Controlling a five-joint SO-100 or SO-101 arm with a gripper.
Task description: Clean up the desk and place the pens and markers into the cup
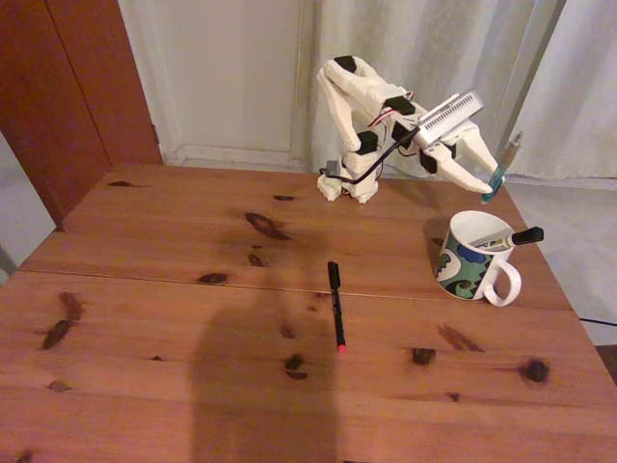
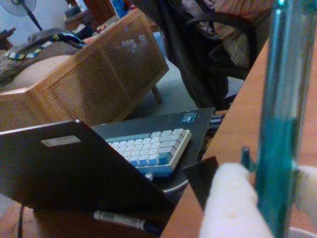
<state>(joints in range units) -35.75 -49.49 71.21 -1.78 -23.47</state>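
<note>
In the fixed view the desk (image 1: pixel 145 318) is reddish-brown pine planking with dark knots. Near its middle lies the thin black pen (image 1: pixel 335 303), flat on the wood, long axis running almost front to back, red tip toward the camera. Further right, the white arm (image 1: pixel 362 116) reaches from its base at the far edge, and the gripper (image 1: pixel 490 185) hangs above the cup (image 1: pixel 470 258), closed on the teal-green translucent pen (image 1: pixel 503 169). That pen stands nearly upright, slightly tilted, its lower end just above the rim. The cup is a white ceramic mug with a green, blue and black swirl and its handle toward the front right; the white marker (image 1: pixel 506 240) leans inside, black cap poking out to the right.

In the wrist view the fingers (image 2: pixel 233 203) pinch the teal-green translucent pen (image 2: pixel 280 124), a glossy vertical tube.
</note>
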